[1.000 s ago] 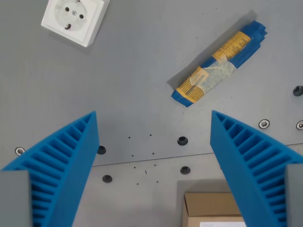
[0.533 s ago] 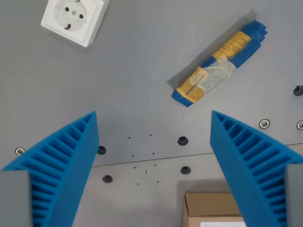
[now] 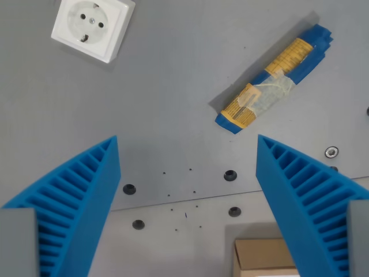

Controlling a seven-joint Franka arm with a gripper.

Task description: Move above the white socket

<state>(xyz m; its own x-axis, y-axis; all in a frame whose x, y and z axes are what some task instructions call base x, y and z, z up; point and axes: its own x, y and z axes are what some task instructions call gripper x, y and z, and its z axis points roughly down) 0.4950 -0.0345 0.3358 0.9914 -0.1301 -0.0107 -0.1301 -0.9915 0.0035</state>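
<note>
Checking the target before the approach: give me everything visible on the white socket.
The white socket is a square, plastic-looking block with a round recess holding two pin holes and a small centre screw. It lies flat and slightly rotated on the grey table, at the wrist view's upper left, its top cropped. Nothing else touches it.

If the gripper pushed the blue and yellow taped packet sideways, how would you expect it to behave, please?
The blue and yellow packet lies flat and long on the grey table, so it would probably slide or pivot, not roll. Its crinkled wrap and tape suggest it is light and somewhat soft.

Grey metal tabletop [image 3: 173,104]; evenly lit
</note>
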